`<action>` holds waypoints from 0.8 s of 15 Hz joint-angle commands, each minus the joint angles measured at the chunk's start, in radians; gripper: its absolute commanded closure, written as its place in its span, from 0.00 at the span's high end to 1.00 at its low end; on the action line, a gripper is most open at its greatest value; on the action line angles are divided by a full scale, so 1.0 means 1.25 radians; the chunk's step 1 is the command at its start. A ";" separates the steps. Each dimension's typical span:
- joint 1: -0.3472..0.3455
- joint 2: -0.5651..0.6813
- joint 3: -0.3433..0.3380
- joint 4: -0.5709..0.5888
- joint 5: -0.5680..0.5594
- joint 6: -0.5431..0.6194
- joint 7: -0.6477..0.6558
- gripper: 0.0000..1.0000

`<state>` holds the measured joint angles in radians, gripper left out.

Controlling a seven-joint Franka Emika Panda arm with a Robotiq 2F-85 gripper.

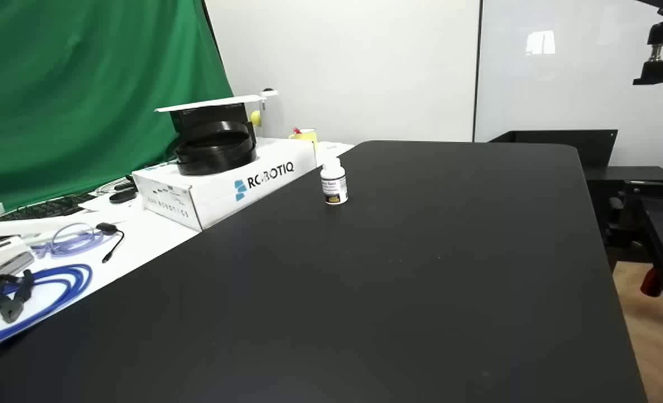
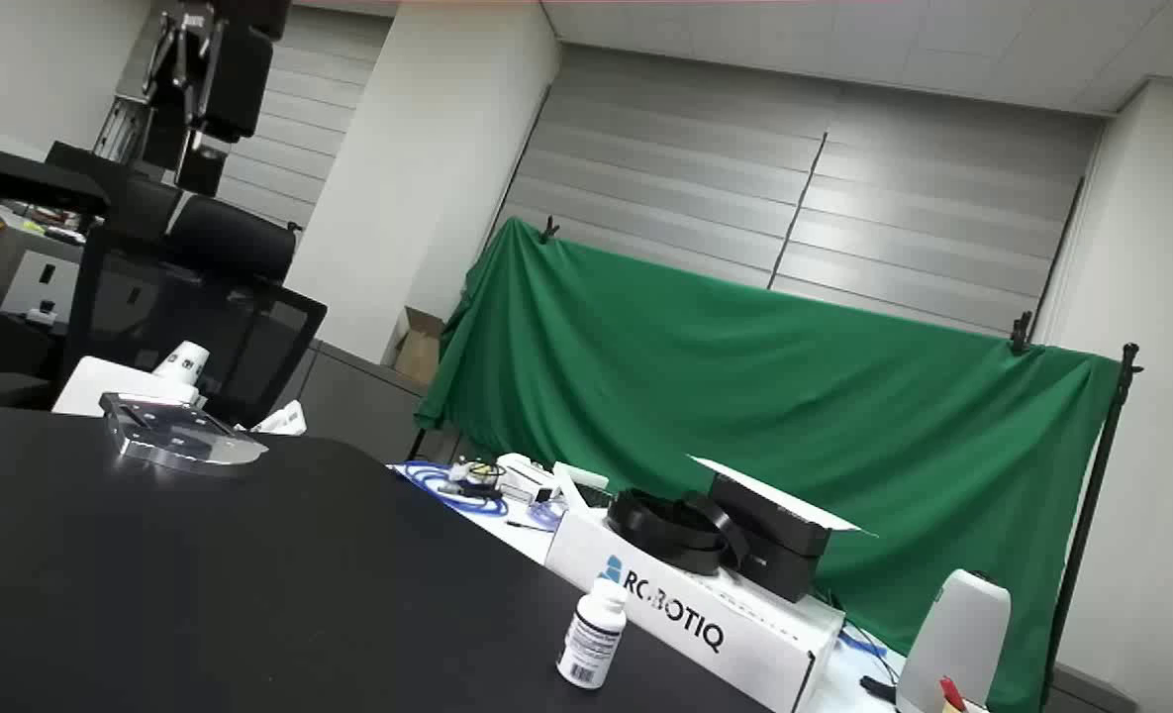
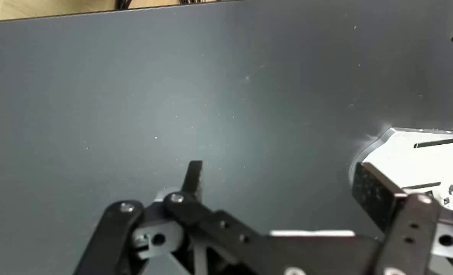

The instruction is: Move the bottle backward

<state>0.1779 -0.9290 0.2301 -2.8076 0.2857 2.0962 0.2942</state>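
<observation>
White plastic, the small bottle [image 1: 334, 182] stands upright on the black table [image 1: 448, 263], near the edge and a little apart from the printed box [image 1: 230, 193]. The hand [image 3: 280, 179] is released: it is spread wide and holds nothing. Tipping, I judge, is the main danger, because the bottle is narrow and a low, badly centred approach could knock it. The box is so near that one side of the hand may hit it, and a push towards the wrong side could send the bottle over the edge. The wrist view does not show the bottle, but it shows a pale plate [image 3: 413, 164] partly behind the hand. An exterior view, where the bottle [image 2: 593, 634] overlaps the box, shows what looks like a barcode [image 2: 582, 674] but hides the gap.
</observation>
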 commanded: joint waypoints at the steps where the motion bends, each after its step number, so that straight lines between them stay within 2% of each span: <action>1: 0.000 0.001 -0.001 0.002 -0.001 -0.003 0.000 1.00; 11: 0.000 0.004 -0.001 0.002 -0.001 -0.003 0.000 1.00; 12: -0.007 0.030 -0.012 0.004 -0.013 0.029 -0.032 1.00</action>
<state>0.1775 -0.9240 0.2301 -2.8073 0.2854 2.0957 0.2940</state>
